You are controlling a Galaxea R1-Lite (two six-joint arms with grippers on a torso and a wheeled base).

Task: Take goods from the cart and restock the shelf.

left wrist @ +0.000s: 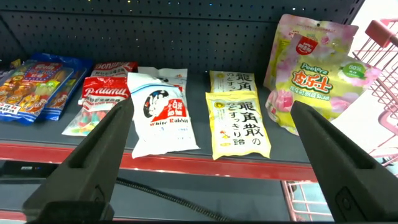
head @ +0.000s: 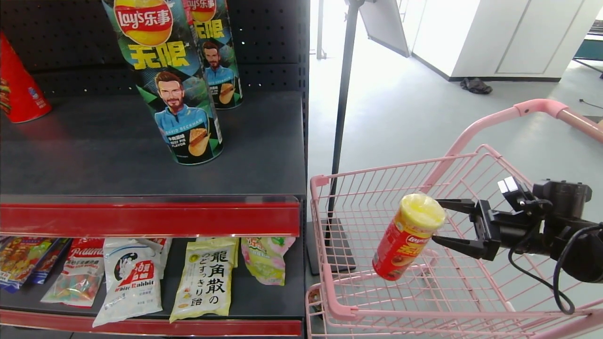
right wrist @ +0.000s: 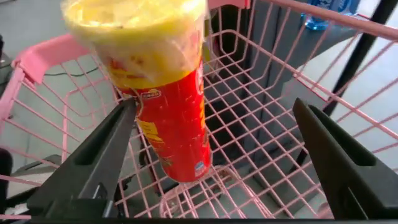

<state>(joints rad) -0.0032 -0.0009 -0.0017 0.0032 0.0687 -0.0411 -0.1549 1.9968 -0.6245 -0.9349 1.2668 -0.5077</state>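
Over on the right, the right pincer (head: 435,219) hangs above the basket of the pink cart (head: 539,106) with its jaws spread wide. A red chip can (head: 405,245) with a yellow lid sits at its fingertips, tilted, lid end up toward the pincer and base down toward the cart's wire floor. From the wrist you can see the can (right wrist: 177,124) lies against one finger while the other finger is well apart from it, so the pincer (right wrist: 214,102) has no clamp on it. I cannot tell whether the can's base rests on the mesh.

The shelf (head: 108,160) stands to the left of the cart. On its upper board two tall green chip canisters stand upright, the front canister (head: 181,94) nearer the edge and the rear canister (head: 216,52) just behind it, further right. A red chip can (head: 19,84) sits at the far left.

The left pincer (left wrist: 211,104) faces the lower shelf with its jaws wide apart and nothing between them. Candy bags lie flat there — a white bag (left wrist: 158,112), a yellow bag (left wrist: 239,124) just right of it, and a pink-and-green bag (left wrist: 311,68) propped at the right end, near the cart.
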